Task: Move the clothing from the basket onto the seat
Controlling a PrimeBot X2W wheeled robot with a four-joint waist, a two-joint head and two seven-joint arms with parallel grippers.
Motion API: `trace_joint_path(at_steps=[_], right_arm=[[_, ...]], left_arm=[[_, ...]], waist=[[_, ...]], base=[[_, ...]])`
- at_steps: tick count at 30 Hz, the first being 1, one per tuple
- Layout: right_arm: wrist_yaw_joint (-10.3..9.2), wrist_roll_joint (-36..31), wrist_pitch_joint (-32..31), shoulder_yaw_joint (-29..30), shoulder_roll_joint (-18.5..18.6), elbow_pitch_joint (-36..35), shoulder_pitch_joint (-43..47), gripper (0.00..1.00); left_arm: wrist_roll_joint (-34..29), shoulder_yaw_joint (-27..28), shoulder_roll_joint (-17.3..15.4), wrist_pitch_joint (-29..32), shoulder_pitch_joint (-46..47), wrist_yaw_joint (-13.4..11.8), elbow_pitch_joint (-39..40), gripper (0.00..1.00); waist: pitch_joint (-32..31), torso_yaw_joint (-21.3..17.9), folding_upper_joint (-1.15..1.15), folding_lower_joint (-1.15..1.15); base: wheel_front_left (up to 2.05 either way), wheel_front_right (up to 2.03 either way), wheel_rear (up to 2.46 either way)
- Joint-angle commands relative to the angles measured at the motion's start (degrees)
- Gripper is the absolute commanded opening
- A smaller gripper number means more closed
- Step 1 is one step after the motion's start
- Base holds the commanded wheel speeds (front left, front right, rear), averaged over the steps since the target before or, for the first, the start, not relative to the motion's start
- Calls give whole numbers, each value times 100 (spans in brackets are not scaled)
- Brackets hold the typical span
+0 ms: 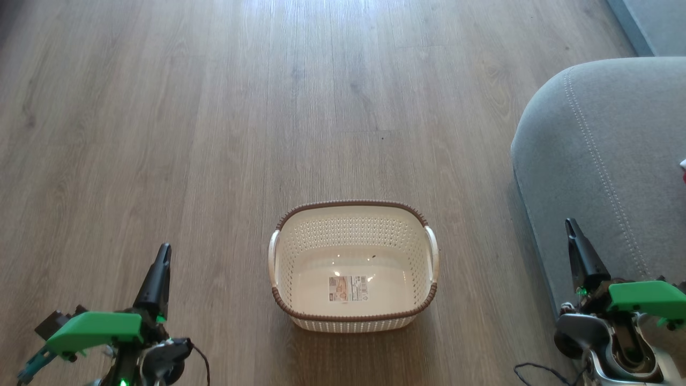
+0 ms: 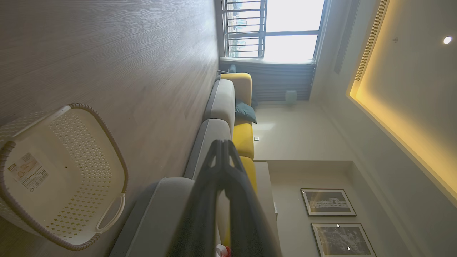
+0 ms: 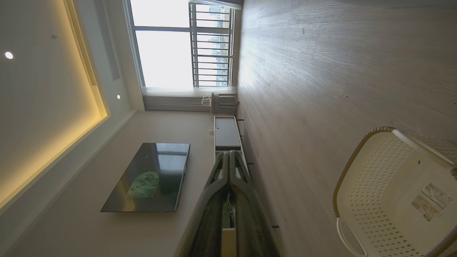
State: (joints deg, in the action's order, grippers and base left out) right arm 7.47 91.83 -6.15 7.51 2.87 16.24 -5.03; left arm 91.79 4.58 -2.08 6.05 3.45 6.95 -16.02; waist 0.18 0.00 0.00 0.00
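Risk: the clothing (image 1: 683, 167) shows as a red-and-white sliver on the seat (image 1: 589, 150) at the head view's right border. How much of it rests on the cushion cannot be told, and any part hanging over the rounded edge could drag the rest down to the floor (image 1: 214, 134). The basket (image 1: 351, 204) stands empty, label bare, so the move looks done. Left gripper (image 1: 163, 257) and right gripper (image 1: 572, 229): fingers pressed together, holding nothing, touching nothing; the right is held out level near the seat's edge and could snag the upholstery.
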Motion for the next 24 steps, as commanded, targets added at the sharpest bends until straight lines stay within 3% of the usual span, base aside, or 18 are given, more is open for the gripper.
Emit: trace_joint_path(at_steps=[1, 24], right_arm=[[2, 34, -34, -99, 0, -222, -115, 0], [2, 34, -34, -99, 0, -222, -115, 0]], left_arm=[[39, 194, -79, 43, 274, 54, 198, 0], [39, 193, -79, 43, 274, 54, 198, 0]], waist=[[0, 0, 0, 0], [0, 0, 0, 0]], base=[[0, 0, 0], [0, 0, 0]])
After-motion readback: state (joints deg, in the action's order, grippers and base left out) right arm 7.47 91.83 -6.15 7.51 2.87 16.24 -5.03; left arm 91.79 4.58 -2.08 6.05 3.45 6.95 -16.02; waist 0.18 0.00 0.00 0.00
